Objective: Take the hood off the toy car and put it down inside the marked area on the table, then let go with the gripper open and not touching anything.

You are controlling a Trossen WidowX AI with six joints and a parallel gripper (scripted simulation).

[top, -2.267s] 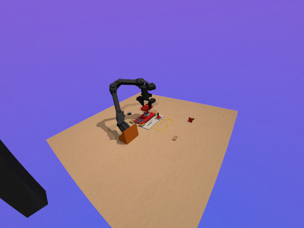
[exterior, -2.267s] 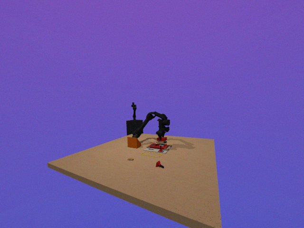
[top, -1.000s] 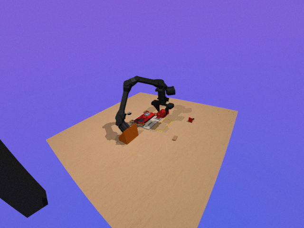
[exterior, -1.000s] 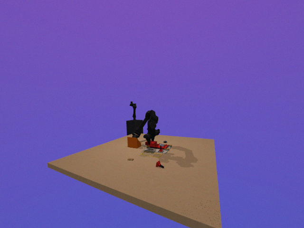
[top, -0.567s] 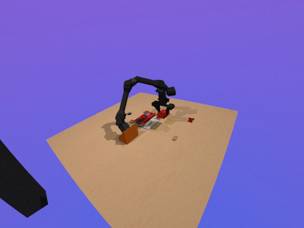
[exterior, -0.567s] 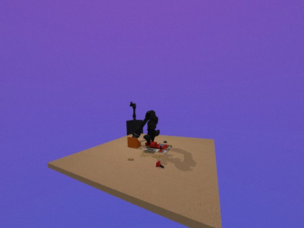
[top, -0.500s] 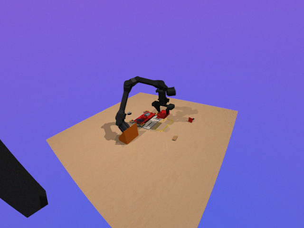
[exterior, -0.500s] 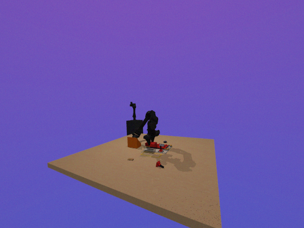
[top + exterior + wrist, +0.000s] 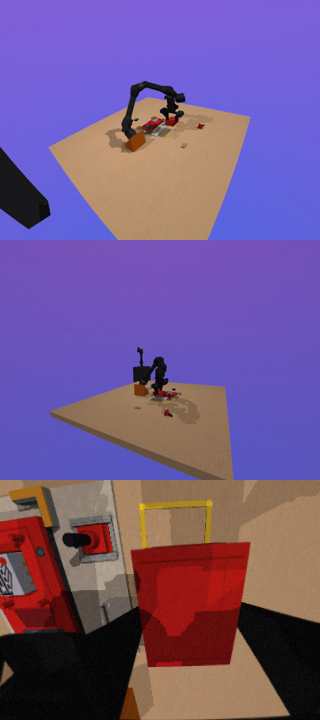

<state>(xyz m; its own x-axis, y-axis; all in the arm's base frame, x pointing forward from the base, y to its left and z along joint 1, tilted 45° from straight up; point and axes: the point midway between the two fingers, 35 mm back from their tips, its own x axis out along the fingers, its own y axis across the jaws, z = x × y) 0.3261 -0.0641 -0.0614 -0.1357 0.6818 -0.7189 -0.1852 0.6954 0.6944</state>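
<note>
Tan tabletop (image 9: 155,175) (image 9: 144,428) (image 9: 280,570) w/ purple-blue bkgd (image 9: 160,38) (image 9: 160,291) behind.

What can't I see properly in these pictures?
- Inside of the hood: faces away from the wrist view.
- Toy car: cut off by the wrist view's left edge.
- Marked area's near end: behind the hood in the wrist view.
- Small brown piece: too small to identify in the top and exterior views.

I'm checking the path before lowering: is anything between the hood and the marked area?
Nothing visible stands between the hood and the yellow outline; the gripper holds the hood.
</note>
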